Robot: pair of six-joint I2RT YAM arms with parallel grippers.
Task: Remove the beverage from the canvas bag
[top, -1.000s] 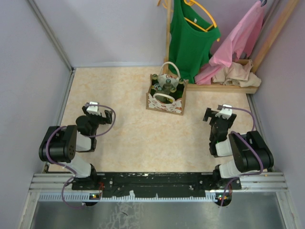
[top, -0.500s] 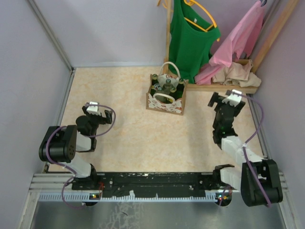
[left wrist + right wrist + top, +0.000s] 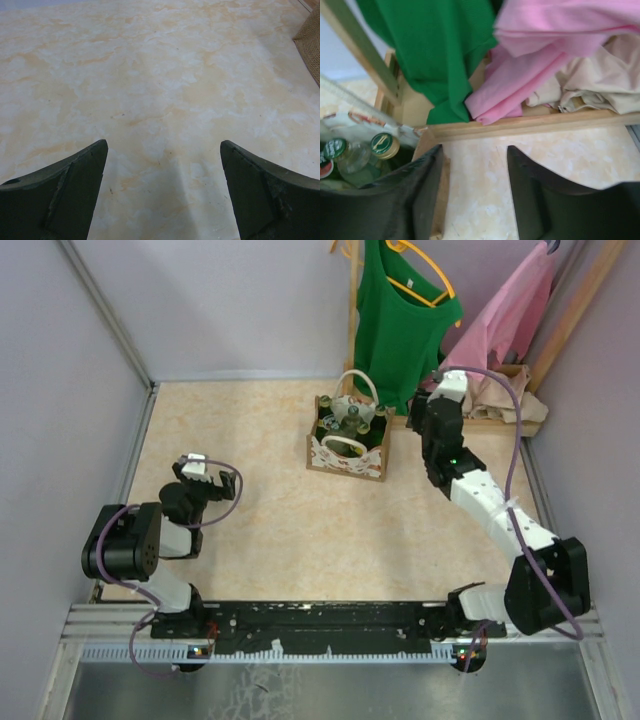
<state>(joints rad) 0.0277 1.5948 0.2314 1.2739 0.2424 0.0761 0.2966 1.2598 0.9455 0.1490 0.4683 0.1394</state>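
Note:
The canvas bag [image 3: 348, 452] stands at the back middle of the table, tan with a white lace front and white looped handles. Several capped beverage bottles [image 3: 350, 421] stand upright inside it. My right gripper [image 3: 428, 410] hovers just right of the bag, beside the wooden rack base. In the right wrist view its jaws [image 3: 474, 150] stand a little apart over bare table with nothing between them; a gold-capped bottle [image 3: 385, 145] and a green-capped one [image 3: 334, 148] show at the left, past the bag's tan side [image 3: 440, 200]. My left gripper [image 3: 205, 480] rests open at the near left [image 3: 164, 150].
A wooden clothes rack base [image 3: 470, 421] lies right behind my right gripper, holding beige cloth [image 3: 497, 395]. A green shirt [image 3: 400, 320] and a pink garment [image 3: 500, 330] hang above it. Grey walls close the left, back and right sides.
My right arm has swung from the near right out to the far side, ending just right of the bag. Its jaws have narrowed. The left arm has not moved.

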